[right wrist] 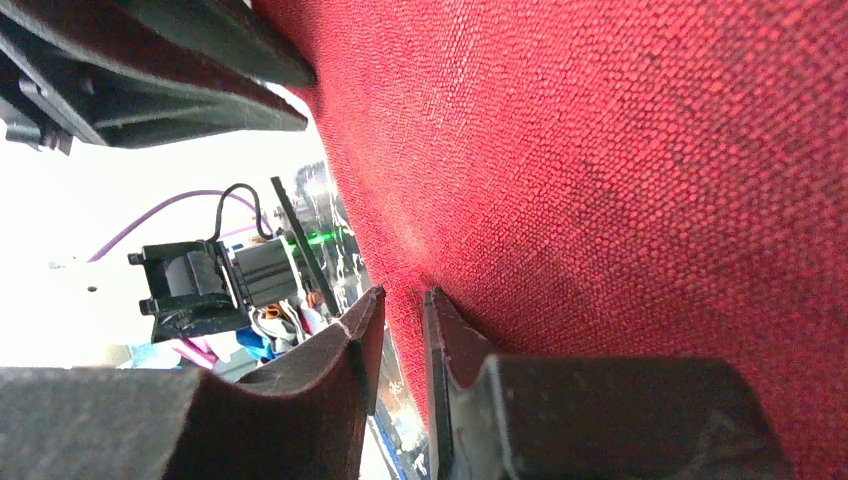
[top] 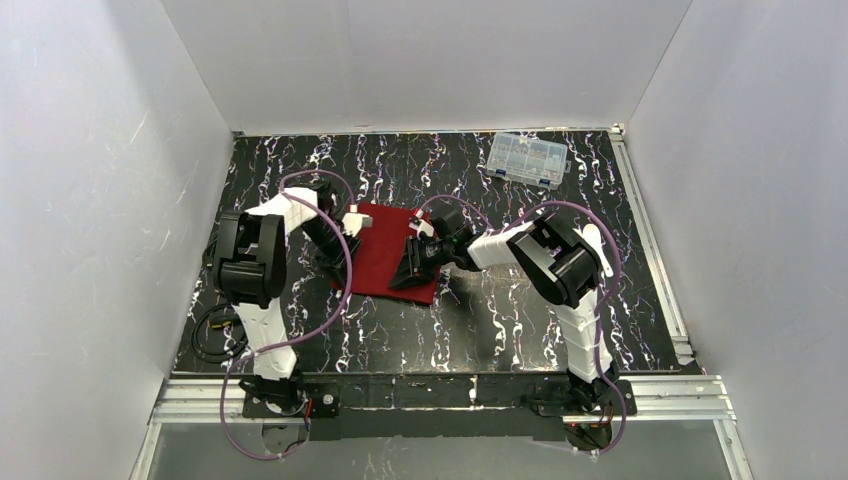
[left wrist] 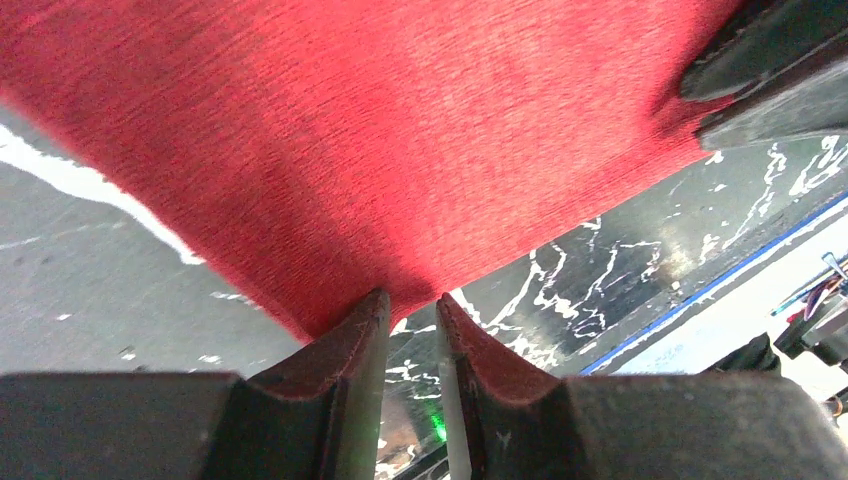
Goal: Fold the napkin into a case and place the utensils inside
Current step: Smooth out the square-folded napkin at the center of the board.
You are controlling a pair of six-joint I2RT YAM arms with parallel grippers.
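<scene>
The deep red napkin lies spread between the two arms at the middle of the marbled table. My left gripper is at its left edge. In the left wrist view the jaws are nearly together, with the napkin's edge pinched at their tips. My right gripper is at the napkin's right near part. In the right wrist view its jaws are closed on the cloth's edge. Each wrist view shows the other gripper at the cloth's far corner. White utensils show at the right side of the table, but no folded case.
A clear plastic compartment box stands at the back right of the black marbled table. White walls close in the left, back and right sides. A metal rail runs along the near edge by the arm bases.
</scene>
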